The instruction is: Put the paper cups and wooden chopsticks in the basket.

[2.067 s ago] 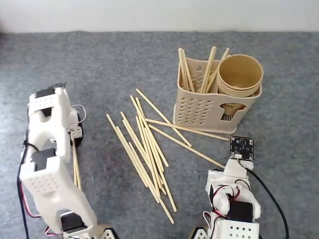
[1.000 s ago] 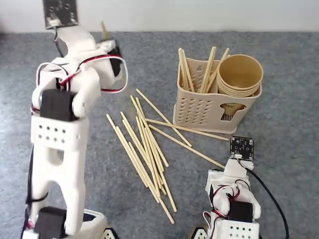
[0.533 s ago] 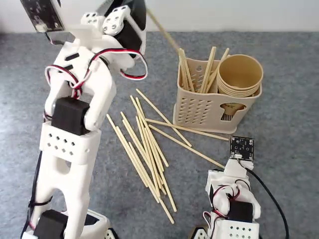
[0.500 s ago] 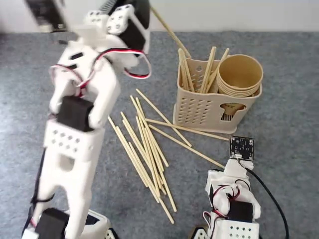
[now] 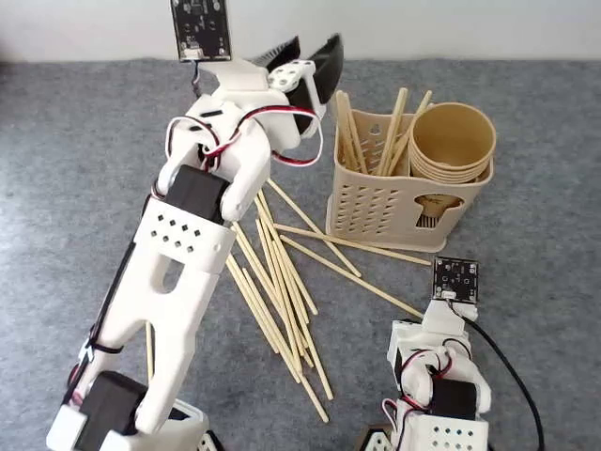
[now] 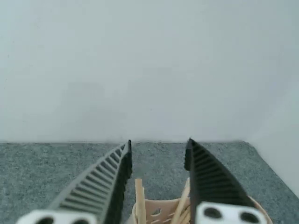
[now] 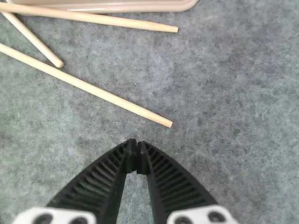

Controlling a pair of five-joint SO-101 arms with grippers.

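The basket [image 5: 390, 202] is beige plastic with walls pierced by rows of small holes, and it stands upright on the grey mat [image 5: 545, 244]. A nested stack of tan paper cups [image 5: 454, 141] sits in the basket, mouths up, in the half farther from the left arm. In the other half, several pale wooden chopsticks [image 5: 349, 127] lean upright, their tips rising above the basket's rim. Many more loose chopsticks [image 5: 282, 282] lie fanned on the mat beside the basket, on the left arm's side, and two long ones [image 5: 352, 246] run along the foot of its front wall. The left gripper [image 5: 313, 47] hangs high to the left of the basket with its black ridged fingers [image 6: 117, 177] spread well apart and nothing between them. The right gripper [image 7: 137, 144] sits low over the mat in front of the basket, its tips pressed together on nothing, close to the end of one loose stick [image 7: 88, 88] but not touching it.
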